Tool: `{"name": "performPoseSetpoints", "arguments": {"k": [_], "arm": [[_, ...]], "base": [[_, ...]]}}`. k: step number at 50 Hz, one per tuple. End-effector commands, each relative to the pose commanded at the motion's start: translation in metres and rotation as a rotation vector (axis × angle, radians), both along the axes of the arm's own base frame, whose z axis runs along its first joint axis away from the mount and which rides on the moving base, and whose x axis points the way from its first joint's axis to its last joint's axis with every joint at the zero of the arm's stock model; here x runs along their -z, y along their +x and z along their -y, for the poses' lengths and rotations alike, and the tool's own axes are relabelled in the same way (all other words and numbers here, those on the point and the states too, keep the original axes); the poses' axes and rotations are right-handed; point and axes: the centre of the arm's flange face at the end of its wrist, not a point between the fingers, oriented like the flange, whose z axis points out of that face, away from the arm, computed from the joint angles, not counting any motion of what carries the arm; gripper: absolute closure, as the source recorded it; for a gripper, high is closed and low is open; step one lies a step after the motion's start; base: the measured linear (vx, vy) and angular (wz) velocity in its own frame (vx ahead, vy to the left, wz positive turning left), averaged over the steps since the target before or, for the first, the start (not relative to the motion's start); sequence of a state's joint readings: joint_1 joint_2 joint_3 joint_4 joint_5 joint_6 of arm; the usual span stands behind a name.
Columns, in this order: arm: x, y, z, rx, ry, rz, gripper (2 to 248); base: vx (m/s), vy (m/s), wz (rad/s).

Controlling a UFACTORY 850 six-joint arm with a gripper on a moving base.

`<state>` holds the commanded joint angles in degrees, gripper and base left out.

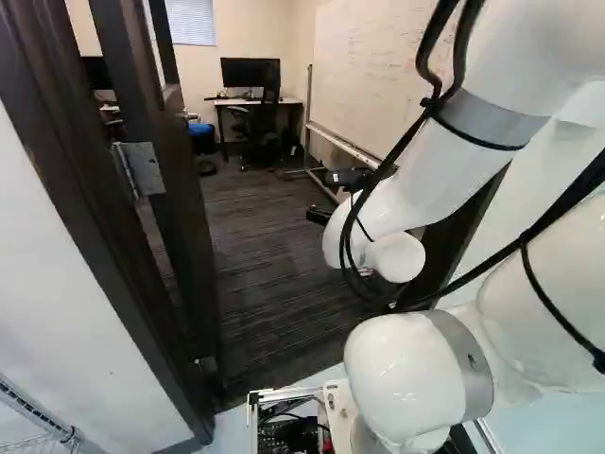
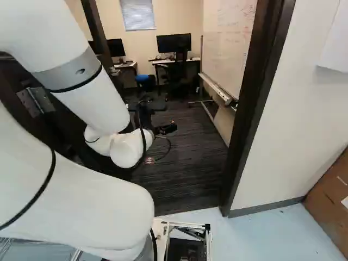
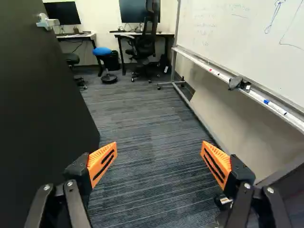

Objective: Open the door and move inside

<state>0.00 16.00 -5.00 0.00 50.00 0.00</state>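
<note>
Dark door (image 3: 42,104) cut off in wrist view, partly hid by arm (image 2: 97,103) in R base view, w/ claw (image 2: 169,116) wide.

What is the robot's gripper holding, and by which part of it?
Nothing: the gripper stands open, with only dark striped carpet showing between its orange pads.

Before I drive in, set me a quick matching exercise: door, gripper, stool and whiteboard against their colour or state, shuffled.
Things:
1. door
2. gripper
3. stool
4. whiteboard

Colour or state:
A. blue seat on a dark round base
B. marked with writing and drawings
C. dark, standing open
D. open, orange pads spread apart

Right pairs: 1-C; 2-D; 3-A; 4-B
</note>
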Motion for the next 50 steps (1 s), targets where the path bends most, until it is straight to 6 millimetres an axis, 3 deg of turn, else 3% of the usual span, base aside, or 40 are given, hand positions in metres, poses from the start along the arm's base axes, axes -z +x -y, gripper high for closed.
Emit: {"name": "performPoseSetpoints", "arguments": {"k": [50], "arm": [[0.0000,0.0000,0.0000,0.000,0.000,0.000,3]], "base": [[0.178,0.004,-0.014]]}}
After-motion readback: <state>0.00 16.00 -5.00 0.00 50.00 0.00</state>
